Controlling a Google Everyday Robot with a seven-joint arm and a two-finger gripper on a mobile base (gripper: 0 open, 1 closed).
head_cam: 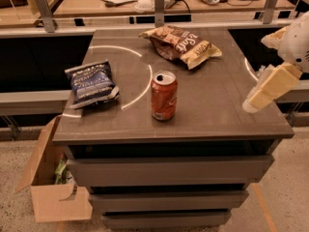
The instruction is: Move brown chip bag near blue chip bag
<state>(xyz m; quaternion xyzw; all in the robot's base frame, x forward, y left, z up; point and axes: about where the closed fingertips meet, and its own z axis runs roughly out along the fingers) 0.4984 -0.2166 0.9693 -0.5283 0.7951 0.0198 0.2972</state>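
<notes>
We are looking down on a grey tabletop (pixel 212 105) that is capping a stack of grey drawers (pixel 169 170). A white arc (pixel 140 88) is curving across its left half, and a cluttered wooden desk (pixel 87 4) is running behind a metal rail.

The brown chip bag (pixel 181 45) is lying crumpled near the far edge of the top, slightly right of centre, with its tan-yellow end pointing right. The blue chip bag (pixel 91 83) is lying flat near the left edge, well apart from the brown one.

Between them and nearer the front, a red-orange soda can (pixel 164 95) is standing upright with its opened top showing; it is touching neither bag.

The gripper (pixel 269 88) is hanging at the right edge of the view, over the table's right side. It is showing pale yellow below a white arm (pixel 299 42) and is well apart from both bags. It is open.

An open cardboard box (pixel 50 199) is sitting on the speckled floor (pixel 289 187) by the table's left front corner.
</notes>
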